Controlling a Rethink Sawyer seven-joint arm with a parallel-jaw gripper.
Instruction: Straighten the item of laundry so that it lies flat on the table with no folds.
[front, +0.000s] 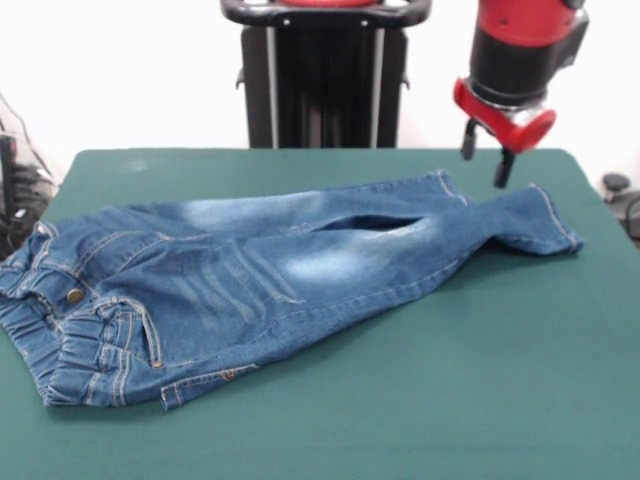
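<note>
- Green cloth covers the wide surface (420, 400), with a white wall behind.
- We see the jeans (270, 280) lying across the left and middle of it, waistband at the left edge, legs running toward the far right corner.
- Most of the denim is flat, but the two legs overlap, with a dark gap where one rides over the other, and the right cuff is twisted; one corner near the waistband is folded under.
- We judge these folds are what is left to smooth out.
- Our hand (485, 160) hangs above the cuffs, fingers apart and empty, likely placed there to take a leg end and draw it clear.
</note>
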